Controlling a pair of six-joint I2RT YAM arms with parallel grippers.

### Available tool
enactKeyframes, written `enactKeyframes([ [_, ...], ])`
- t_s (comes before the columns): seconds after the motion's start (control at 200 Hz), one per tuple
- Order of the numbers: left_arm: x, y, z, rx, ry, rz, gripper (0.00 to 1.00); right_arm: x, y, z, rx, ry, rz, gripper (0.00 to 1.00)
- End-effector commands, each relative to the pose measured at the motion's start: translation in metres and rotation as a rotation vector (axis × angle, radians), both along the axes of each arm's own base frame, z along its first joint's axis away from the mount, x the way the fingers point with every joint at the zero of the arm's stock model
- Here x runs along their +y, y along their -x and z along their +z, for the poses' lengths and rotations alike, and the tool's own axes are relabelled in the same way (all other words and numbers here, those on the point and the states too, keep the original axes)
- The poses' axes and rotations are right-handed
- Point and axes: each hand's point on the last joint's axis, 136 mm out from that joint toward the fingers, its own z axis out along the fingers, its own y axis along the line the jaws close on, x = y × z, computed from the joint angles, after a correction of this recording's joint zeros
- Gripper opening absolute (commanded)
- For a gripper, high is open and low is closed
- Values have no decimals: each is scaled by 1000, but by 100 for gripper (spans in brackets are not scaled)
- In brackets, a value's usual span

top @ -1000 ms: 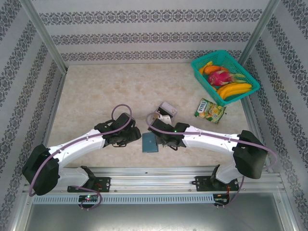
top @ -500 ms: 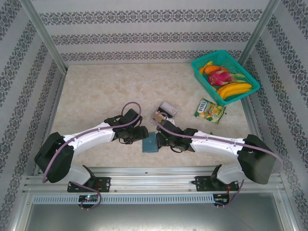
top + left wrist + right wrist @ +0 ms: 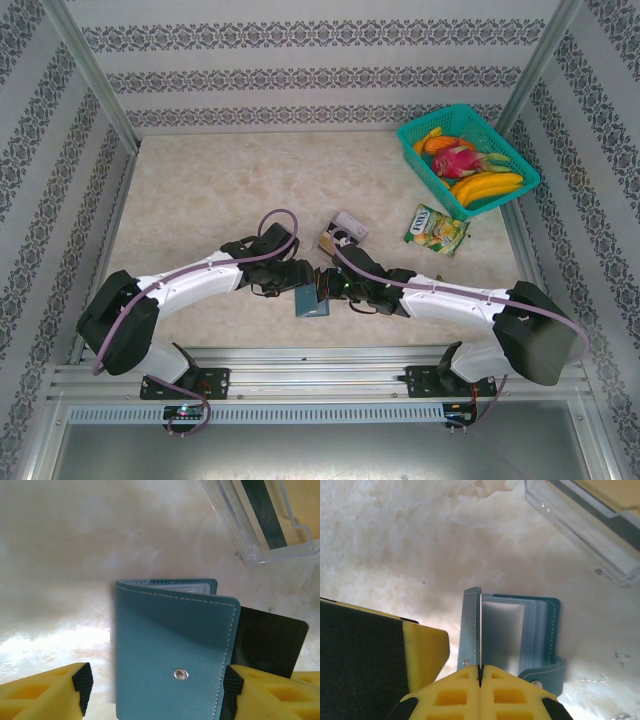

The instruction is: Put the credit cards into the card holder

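Card holder (image 3: 170, 650): teal, white-stitched, snap stud on front, part-opened on bench (image 3: 200, 190) near the front edge. Left jaws open, flanking it. Right jaws closed on black card (image 3: 267, 640) beside its cover.

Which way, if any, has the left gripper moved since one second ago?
Yes. In the top view, the left gripper has moved right, toward the snack packet, which lies where it did. Its open jaws now flank the card holder.

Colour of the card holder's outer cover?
The card holder is teal-blue with pale stitching and a small silver snap; clearest in the left wrist view.
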Motion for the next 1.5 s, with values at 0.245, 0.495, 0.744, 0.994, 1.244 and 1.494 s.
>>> enactKeyframes([
  [0.245,-3,-7,17,-58,37,4,73,14,1,10,40,-178,-3,0],
  [0.495,7,-8,26,-108,43,46,77,17,0,14,58,-245,-12,0],
  [0.744,11,-6,21,-95,26,52,75,21,0,19,64,-280,0,0],
  [0.994,18,-1,9,-58,-18,66,59,27,2,15,84,-291,15,0],
  [1.244,22,0,1,-44,-48,70,48,29,1,13,96,-298,12,0],
  [1.494,24,2,-6,-24,-71,67,42,30,0,14,95,-302,14,0],
])
